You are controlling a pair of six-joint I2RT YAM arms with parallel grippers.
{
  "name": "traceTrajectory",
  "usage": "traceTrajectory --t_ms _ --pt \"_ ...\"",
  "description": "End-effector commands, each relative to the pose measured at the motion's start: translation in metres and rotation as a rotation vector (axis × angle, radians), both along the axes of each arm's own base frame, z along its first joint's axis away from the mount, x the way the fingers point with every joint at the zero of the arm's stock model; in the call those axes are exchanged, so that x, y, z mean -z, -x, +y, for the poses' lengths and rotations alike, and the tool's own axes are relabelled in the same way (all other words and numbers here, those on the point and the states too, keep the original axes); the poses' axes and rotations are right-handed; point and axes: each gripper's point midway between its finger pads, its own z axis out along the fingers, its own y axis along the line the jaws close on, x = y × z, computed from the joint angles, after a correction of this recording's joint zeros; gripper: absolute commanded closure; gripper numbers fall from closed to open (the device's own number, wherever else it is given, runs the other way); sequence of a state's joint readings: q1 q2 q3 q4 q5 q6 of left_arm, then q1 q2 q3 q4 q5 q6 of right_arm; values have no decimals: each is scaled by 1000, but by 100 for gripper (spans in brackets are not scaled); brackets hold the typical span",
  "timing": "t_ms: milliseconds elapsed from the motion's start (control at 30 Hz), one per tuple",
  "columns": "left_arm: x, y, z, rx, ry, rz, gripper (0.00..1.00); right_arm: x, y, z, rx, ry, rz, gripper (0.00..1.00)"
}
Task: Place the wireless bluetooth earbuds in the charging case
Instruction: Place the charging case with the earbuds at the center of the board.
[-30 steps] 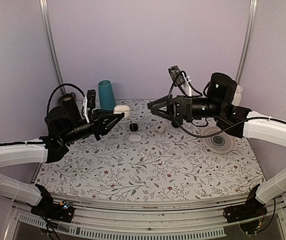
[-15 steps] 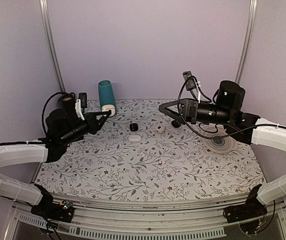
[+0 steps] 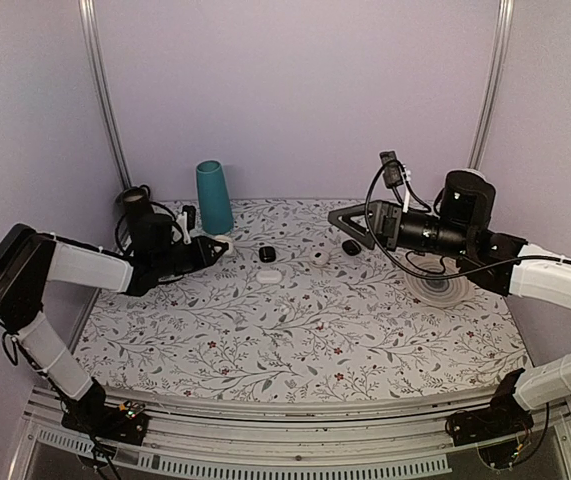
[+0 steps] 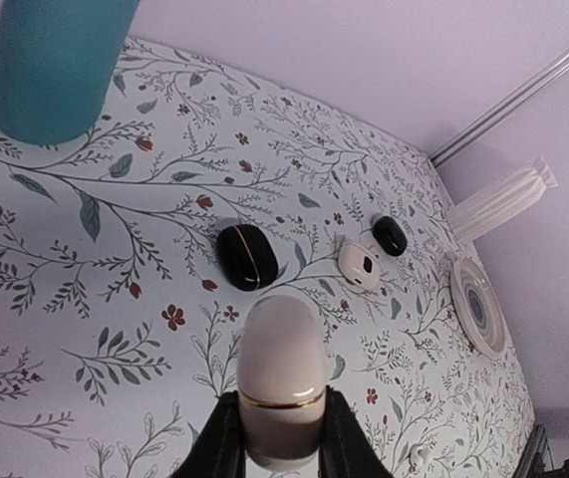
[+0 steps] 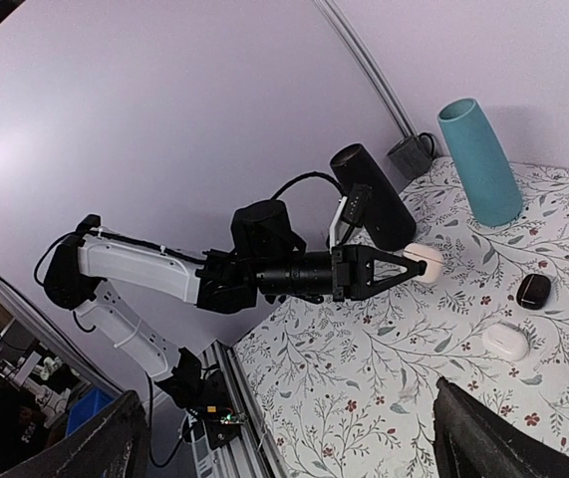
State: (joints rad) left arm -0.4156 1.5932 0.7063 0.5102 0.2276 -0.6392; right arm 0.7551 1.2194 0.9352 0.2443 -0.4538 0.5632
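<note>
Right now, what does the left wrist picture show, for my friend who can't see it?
The left gripper pinches a white case. On the flowery table beyond lie two black lumps, a white round piece with a dark middle, and a teal cup.

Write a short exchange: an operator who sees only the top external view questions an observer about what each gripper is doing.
Operator: Is the left gripper holding anything?
Observer: Yes; the left wrist view shows the charging case clamped between its fingers.
Operator: Is it open?
Observer: It looks shut, with a thin gold seam.
Operator: And the right gripper?
Observer: Its wrist view shows fingers spread wide, nothing between.
</note>
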Motion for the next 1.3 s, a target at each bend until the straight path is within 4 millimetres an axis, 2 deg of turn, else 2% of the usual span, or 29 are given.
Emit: traceTrajectory --t_ms 0,333,367,400,467,667,767,867,1067,1167,1267 --pt "13 -24 -2 30 10 66 100 -3 -1 -12 46 -1 -24 1" --pt "52 -68 -10 92 -1 210 100 6 0 -16 60 16 -7 1" --pt "52 -71 -10 92 -1 215 100 6 0 -16 59 16 -4 1" --pt "65 -73 -9 88 -8 244 100 7 0 -16 60 17 -2 1" --pt "75 -76 -5 82 -12 272 100 8 0 -16 63 19 0 1" --pt "91 -84 7 75 -28 326 98 9 1 -16 55 19 6 1" --pt "91 -84 11 72 -41 334 86 11 2 -16 53 23 11 1" --pt "88 -85 15 62 -66 327 68 12 2 -15 52 26 15 1" --pt "82 -83 25 28 -109 306 39 13 1 -15 57 30 19 1" --pt "77 -82 33 0 -136 288 34 13 0 -16 63 36 18 1" --pt "56 -81 41 -31 -157 238 34 13 -3 -16 72 43 21 1"
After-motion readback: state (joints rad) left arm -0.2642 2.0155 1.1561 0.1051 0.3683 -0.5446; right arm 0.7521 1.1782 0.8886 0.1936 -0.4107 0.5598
